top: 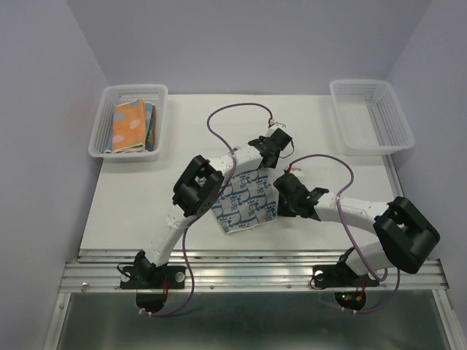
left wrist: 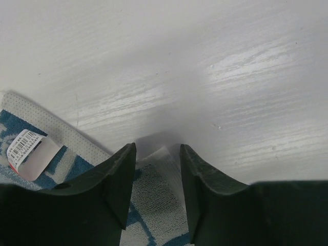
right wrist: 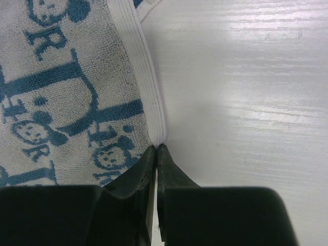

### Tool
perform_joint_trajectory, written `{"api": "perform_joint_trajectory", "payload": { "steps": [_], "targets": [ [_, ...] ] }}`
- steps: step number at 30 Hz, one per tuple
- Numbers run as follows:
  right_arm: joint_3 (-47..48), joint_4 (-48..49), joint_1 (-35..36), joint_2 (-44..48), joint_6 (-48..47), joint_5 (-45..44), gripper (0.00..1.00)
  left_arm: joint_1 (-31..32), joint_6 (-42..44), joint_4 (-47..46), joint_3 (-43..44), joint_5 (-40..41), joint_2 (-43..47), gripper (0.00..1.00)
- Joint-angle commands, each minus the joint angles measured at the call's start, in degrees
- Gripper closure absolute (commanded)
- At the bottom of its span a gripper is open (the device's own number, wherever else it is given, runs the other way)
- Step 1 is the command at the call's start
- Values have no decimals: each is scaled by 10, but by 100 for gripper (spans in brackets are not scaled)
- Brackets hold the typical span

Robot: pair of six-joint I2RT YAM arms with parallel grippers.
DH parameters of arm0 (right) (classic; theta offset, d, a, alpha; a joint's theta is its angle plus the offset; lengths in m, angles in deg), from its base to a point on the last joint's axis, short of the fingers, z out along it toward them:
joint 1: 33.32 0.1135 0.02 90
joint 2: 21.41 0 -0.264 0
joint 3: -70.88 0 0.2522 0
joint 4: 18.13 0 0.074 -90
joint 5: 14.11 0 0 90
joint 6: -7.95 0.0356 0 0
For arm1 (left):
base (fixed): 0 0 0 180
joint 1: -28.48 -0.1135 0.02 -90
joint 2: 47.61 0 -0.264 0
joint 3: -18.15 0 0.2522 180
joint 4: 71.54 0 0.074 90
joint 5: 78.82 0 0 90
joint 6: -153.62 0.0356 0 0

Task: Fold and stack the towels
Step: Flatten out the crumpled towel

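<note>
A blue-white patterned towel (top: 244, 203) lies spread on the white table (top: 139, 204) between the two arms. My left gripper (top: 268, 152) is at the towel's far corner. In the left wrist view its jaws (left wrist: 157, 148) stand apart, with that corner of the towel (left wrist: 156, 177) lying between them. My right gripper (top: 279, 200) is at the towel's right edge. The right wrist view shows it (right wrist: 156, 147) shut on the white hem (right wrist: 146, 77) of the towel (right wrist: 61, 92). Folded towels, one orange with pale dots (top: 129, 125) and one blue (top: 150, 122), sit in the left basket (top: 102, 138).
A second white mesh basket (top: 371, 115) stands at the back right with nothing in it. A barcode label (left wrist: 24, 151) hangs off the towel's edge near the left gripper. A metal rail (top: 248, 273) runs along the table's near edge by the arm bases.
</note>
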Motion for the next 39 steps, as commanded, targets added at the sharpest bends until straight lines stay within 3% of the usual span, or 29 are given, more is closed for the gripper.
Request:
{"api": "perform_joint_trajectory", "payload": {
  "steps": [1, 4, 5, 8, 17, 24, 33, 39],
  "targets": [
    [-29, -12, 4, -15, -5, -10, 95, 1, 3, 6, 36, 15, -11, 53],
    [-28, -13, 4, -11, -5, -13, 95, 1, 3, 6, 36, 18, -10, 65],
    [-29, -13, 4, -10, -5, -14, 95, 1, 3, 6, 36, 19, -9, 78],
    [-27, -16, 4, -6, -4, -16, 95, 1, 4, 10, 29, 25, -1, 100],
    [-8, -33, 4, 9, -6, -31, 96, 3, -2, -4, -30, 60, 78, 100],
    [38, -66, 5, 52, -22, -51, 98, 4, -15, -58, -122, 92, 213, 100],
    [65, -52, 10, 102, -69, 28, 99, 4, -41, -75, -222, 162, 322, 100],
    [118, -71, 39, 103, -91, 35, 99, 4, -67, -82, -287, 208, 402, 100]
  ]
}}
